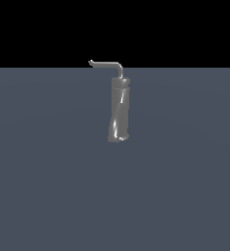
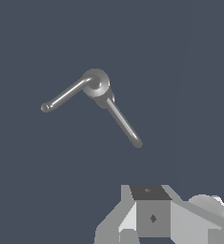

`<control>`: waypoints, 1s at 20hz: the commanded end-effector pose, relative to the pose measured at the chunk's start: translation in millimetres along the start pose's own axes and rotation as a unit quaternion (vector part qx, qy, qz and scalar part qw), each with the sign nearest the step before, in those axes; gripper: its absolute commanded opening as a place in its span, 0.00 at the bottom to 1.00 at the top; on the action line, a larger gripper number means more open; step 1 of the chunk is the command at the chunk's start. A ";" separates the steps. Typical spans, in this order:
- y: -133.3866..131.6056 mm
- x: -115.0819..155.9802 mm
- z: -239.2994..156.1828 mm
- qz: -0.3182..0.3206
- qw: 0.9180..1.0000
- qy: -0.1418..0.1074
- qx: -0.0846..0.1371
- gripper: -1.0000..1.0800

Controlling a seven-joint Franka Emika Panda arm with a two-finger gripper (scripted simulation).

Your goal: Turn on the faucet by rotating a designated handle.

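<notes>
The gripper (image 2: 154,217) is seen only in part, apart from the faucet (image 1: 119,110); its opening cannot be told. The faucet is stood toward the table's (image 1: 43,186) far edge, its handle (image 1: 106,64) on top.

the ground (image 1: 48,196) is one flat, unbroken slate blue-grey surface, with no seams, marks or texture to be made out. in the exterior view it fills the near and middle part of the scene and ends at a straight, level far edge. beyond that edge the backdrop (image 1: 185,29) is plain black, with nothing in it that can be told apart. the light is soft and even; the ground looks slightly paler towards its far part. the wrist view shows the same blue-grey ground (image 2: 189,71), uniformly lit.
</notes>
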State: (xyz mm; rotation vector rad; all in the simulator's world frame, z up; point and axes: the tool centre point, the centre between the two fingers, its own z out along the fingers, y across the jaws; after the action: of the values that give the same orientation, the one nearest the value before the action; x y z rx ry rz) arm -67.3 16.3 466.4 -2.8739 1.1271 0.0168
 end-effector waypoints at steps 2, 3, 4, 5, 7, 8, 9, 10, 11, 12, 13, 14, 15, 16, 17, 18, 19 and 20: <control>-16.0 13.7 9.4 0.044 0.999 -0.001 0.000 0.00; -20.4 17.5 12.3 0.057 0.998 -0.001 0.000 0.00; -24.9 21.2 15.3 0.069 0.998 -0.001 -0.001 0.00; -29.4 25.0 18.4 0.082 0.997 -0.001 -0.001 0.00; -38.2 32.3 25.0 0.107 0.994 -0.001 -0.002 0.00; -42.7 36.0 28.5 0.119 0.993 -0.001 -0.002 0.00; -47.1 39.6 32.0 0.132 0.991 -0.001 -0.002 0.00; -51.5 43.1 35.7 0.144 0.990 -0.001 -0.003 0.00; -55.8 46.6 39.4 0.156 0.988 0.000 -0.003 0.00; -60.2 50.1 43.3 0.168 0.986 0.000 -0.003 0.00; -64.5 53.5 47.3 0.181 0.984 0.000 -0.004 0.00; -68.8 56.9 51.3 0.193 0.981 0.001 -0.004 0.00; -73.1 60.3 55.5 0.205 0.979 0.001 -0.005 0.00; -77.4 63.5 59.7 0.217 0.976 0.002 -0.005 0.00; -81.7 66.8 64.1 0.229 0.973 0.002 -0.006 0.00; -85.9 70.0 68.5 0.241 0.970 0.003 -0.006 0.00; -90.1 73.1 73.1 0.253 0.967 0.003 -0.007 0.00; -94.2 76.2 77.7 0.265 0.964 0.004 -0.007 0.00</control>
State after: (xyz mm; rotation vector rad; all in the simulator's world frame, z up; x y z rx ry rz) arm 45.4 35.9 397.7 -2.5232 1.8112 0.0364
